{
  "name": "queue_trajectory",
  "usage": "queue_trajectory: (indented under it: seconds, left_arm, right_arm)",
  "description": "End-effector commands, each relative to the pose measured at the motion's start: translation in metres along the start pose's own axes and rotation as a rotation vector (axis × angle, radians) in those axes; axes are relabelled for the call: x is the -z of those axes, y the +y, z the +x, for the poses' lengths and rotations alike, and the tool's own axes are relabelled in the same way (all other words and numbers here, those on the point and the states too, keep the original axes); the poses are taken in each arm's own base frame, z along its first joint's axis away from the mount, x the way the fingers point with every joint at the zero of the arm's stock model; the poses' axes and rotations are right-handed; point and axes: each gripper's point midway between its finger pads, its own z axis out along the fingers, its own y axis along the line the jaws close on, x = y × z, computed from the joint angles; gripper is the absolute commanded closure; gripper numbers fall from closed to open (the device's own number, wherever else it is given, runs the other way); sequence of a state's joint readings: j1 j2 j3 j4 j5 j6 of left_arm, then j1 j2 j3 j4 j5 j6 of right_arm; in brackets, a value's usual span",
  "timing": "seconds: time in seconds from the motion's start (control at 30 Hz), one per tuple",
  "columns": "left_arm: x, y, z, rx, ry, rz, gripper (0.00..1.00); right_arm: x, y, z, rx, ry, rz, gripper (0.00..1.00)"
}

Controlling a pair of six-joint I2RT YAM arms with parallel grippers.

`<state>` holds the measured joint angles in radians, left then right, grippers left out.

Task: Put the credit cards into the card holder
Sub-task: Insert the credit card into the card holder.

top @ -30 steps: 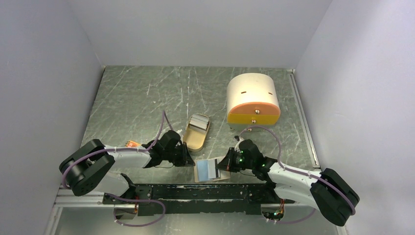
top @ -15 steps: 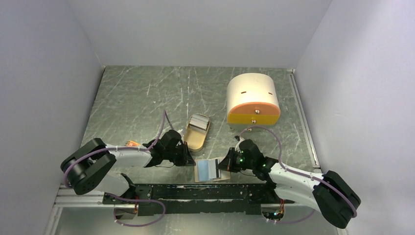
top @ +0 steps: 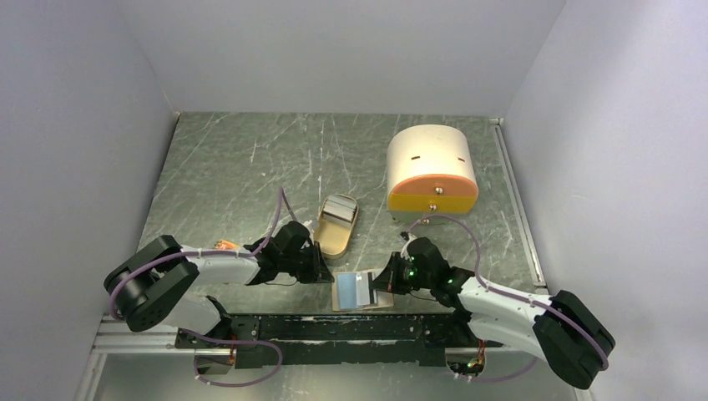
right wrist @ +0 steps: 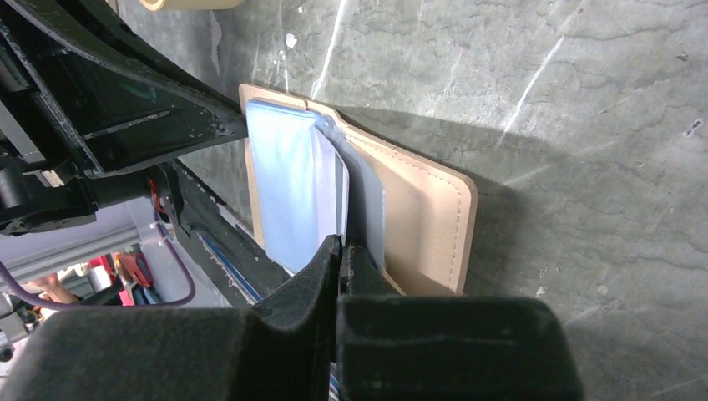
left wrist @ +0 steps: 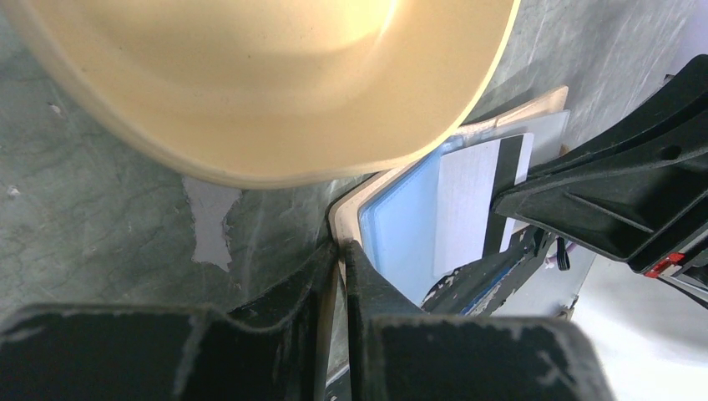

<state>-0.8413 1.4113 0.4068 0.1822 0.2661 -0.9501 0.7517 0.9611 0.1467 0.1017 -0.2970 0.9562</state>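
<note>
The beige card holder (top: 380, 299) lies open at the near edge of the table, between both grippers. My left gripper (top: 324, 273) is shut on its left edge; a beige strip (left wrist: 338, 230) shows between the jaws. A light blue credit card (left wrist: 401, 238) lies flat on the holder (right wrist: 426, 217). A whitish-grey credit card with a dark stripe (left wrist: 467, 209) overlaps it. My right gripper (right wrist: 341, 244) is shut on the right edge of that whitish-grey card (right wrist: 330, 180), next to a clear pocket flap (right wrist: 367, 200). In the top view the right gripper (top: 377, 284) sits at the holder's right side.
An oval tan tin tray (top: 336, 225) lies just behind the left gripper and fills the top of the left wrist view (left wrist: 275, 75). A cream box with an orange front (top: 432, 170) stands at the back right. An orange-red piece (top: 224, 245) lies by the left arm. A black rail (top: 334, 327) runs along the near edge.
</note>
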Motion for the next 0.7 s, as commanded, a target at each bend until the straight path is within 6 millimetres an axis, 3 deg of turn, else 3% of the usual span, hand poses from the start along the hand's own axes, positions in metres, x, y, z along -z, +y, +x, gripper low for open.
queue_trajectory:
  seconds: [0.0,0.4,0.67]
  left_arm:
    - [-0.001,0.04,0.019,0.005,0.046,-0.15,0.83]
    - [-0.003,0.037,0.017,-0.002,0.05,-0.151,0.83]
    - [-0.003,0.034,0.017,0.0,0.049,-0.139,0.83]
  right_arm:
    - [0.0,-0.024,0.015,0.008,0.058,0.082,1.0]
    - [-0.006,-0.02,0.016,0.038,0.086,0.067,0.99]
    - [-0.01,-0.014,0.013,0.034,0.095,0.052,0.87]
